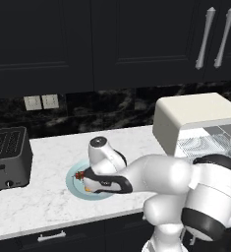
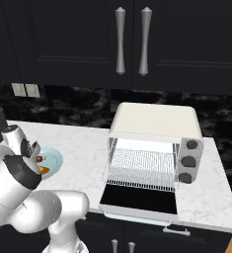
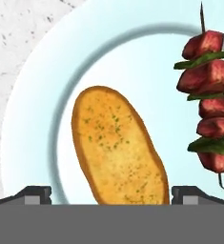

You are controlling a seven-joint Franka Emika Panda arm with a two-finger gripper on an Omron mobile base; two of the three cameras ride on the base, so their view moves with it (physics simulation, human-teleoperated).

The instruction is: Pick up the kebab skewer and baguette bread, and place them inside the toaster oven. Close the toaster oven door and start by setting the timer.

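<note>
The baguette bread (image 3: 118,147), a golden oval loaf, lies on a pale blue plate (image 3: 37,105) with the kebab skewer (image 3: 209,105) beside it. My gripper (image 3: 117,195) hovers just above the loaf, open, one fingertip on each side of its near end and nothing held. In the left base view the gripper (image 1: 90,181) points down over the plate (image 1: 73,187) and the kebab skewer (image 1: 80,174). The toaster oven (image 2: 157,121) stands to the right with its door (image 2: 139,200) folded down flat. Three round knobs (image 2: 188,161) sit on its right panel; I cannot tell which is the timer.
A dark grey slot toaster (image 1: 9,157) stands at the left of the marble counter (image 1: 43,206). The oven's wire rack (image 2: 142,168) is bare. Dark wall cabinets hang above, and the oven's lowered door reaches to the counter's front edge.
</note>
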